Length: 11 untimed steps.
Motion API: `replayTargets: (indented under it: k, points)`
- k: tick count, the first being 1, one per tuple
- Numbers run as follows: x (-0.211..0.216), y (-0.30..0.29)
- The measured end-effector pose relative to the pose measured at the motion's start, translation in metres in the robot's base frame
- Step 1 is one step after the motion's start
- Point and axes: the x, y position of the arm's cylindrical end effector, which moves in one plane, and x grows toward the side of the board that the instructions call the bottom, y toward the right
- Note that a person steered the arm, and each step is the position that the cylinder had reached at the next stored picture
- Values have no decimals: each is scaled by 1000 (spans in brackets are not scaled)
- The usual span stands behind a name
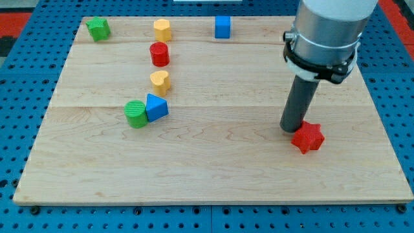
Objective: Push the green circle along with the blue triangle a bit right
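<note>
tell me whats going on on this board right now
I am a single arm with a rod, meant to push the green circle and blue triangle a bit right. Those two sit touching at the view's left. My tip is far off at the view's right, right beside the red star.

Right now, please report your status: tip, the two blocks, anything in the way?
My tip far right, beside red star. Green circle touching blue triangle, unmoved. Path rightward open.
</note>
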Motion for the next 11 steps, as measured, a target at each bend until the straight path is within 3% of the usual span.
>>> replayTargets:
  k: [1,3,4,5,6,7,8,9,10,11]
  points:
    - [0,9]
    - [49,28]
    - [40,-53]
    - [58,-165]
    - [50,-291]
    - [9,-318]
    - [-16,-297]
    - [-16,-234]
    - [-18,-213]
    - [-36,-236]
